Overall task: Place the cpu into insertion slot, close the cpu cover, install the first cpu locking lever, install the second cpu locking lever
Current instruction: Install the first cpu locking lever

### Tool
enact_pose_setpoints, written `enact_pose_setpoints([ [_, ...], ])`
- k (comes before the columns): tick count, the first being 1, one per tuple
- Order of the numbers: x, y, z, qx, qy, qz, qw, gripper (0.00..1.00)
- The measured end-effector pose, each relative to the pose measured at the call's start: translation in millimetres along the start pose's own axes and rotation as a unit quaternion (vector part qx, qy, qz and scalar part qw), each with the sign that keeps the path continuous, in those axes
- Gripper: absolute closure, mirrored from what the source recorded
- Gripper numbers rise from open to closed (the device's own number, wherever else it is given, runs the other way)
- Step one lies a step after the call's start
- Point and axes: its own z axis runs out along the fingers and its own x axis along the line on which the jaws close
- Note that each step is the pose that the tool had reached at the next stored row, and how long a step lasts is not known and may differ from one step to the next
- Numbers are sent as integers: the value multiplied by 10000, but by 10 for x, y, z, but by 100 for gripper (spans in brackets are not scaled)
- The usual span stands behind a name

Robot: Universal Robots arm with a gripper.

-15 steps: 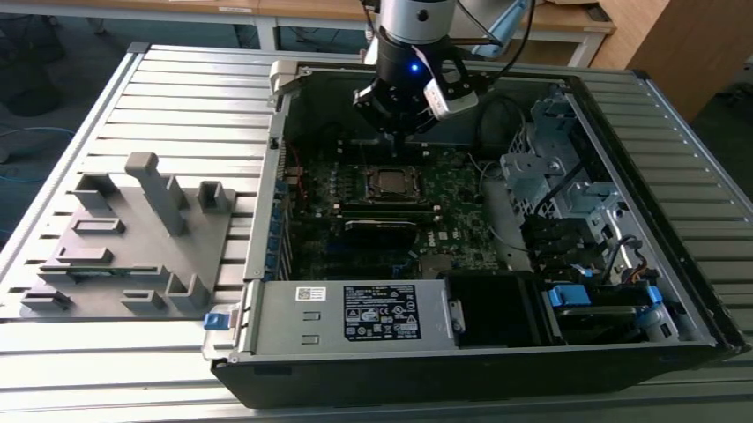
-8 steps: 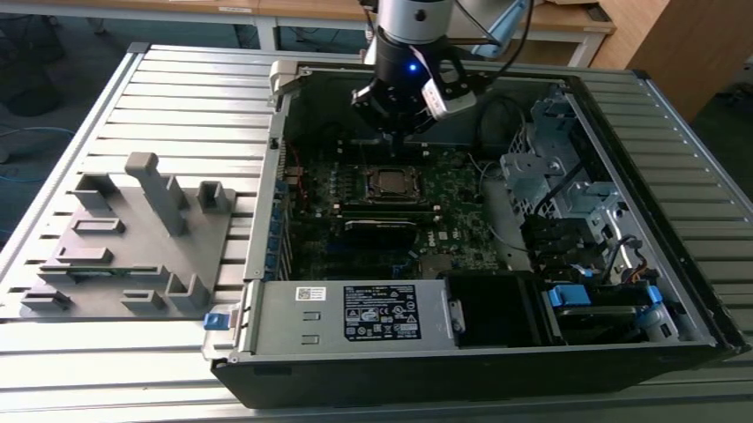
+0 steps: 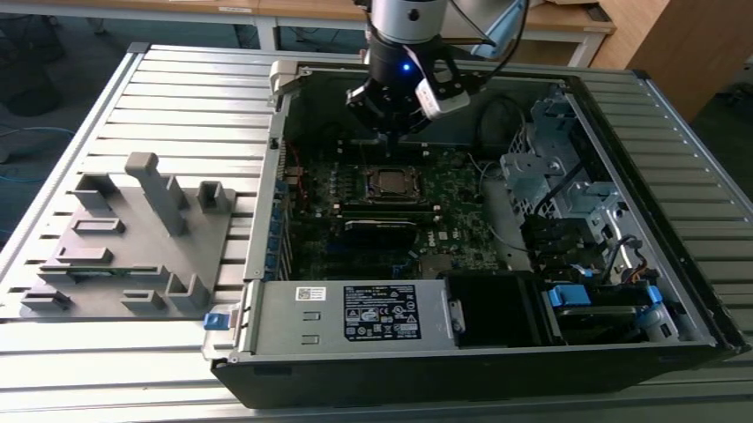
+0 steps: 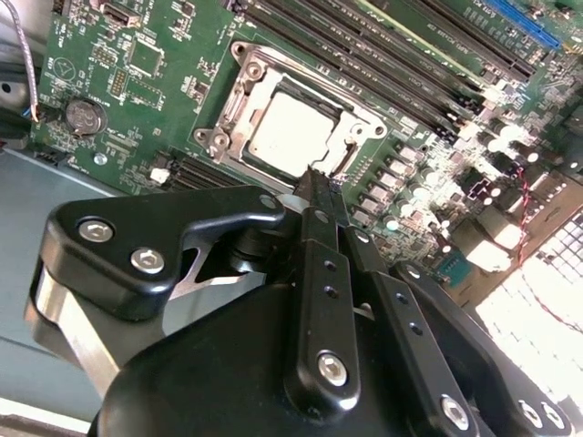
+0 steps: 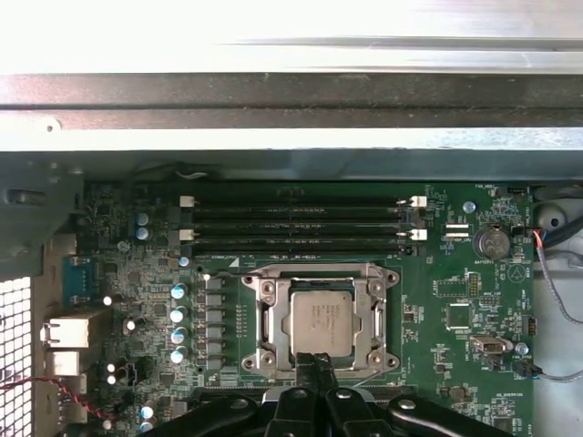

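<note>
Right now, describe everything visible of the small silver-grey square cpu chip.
The cpu is a small flat square chip with a dull silver-grey metal face bearing faint print. It lies flat on the dark green motherboard, seated inside the square silver metal cpu cover, whose frame borders all four sides and leaves the middle bare. The black hand hangs at one side of that frame; whether it touches I cannot tell.

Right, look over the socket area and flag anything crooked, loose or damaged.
Nothing stands out. The cpu lies flat and square in the insertion slot, with the cpu cover down around it, edges parallel. The shut gripper is by one edge of the cover. No bent or loose parts show.
</note>
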Motion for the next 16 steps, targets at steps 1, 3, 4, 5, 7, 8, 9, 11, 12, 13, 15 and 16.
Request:
enact_pose_setpoints([
  [1, 5, 0, 0, 0, 0, 0, 10000, 90],
  [3, 15, -1, 0, 0, 0, 0, 10000, 90],
  [4, 21, -1, 0, 0, 0, 0, 10000, 90],
  [5, 27, -1, 0, 0, 0, 0, 10000, 90],
  [7, 40, -1, 1, 0, 0, 0, 10000, 90],
  [8, 46, -1, 0, 0, 0, 0, 10000, 90],
  [9, 51, -1, 1, 0, 0, 0, 10000, 90],
  [11, 57, -1, 1, 0, 0, 0, 10000, 90],
  [12, 64, -2, 1, 0, 0, 0, 10000, 90],
  [13, 67, -2, 0, 0, 0, 0, 10000, 90],
  [15, 68, -2, 0, 0, 0, 0, 10000, 90],
  [16, 70, -2, 1, 0, 0, 1, 10000, 90],
])
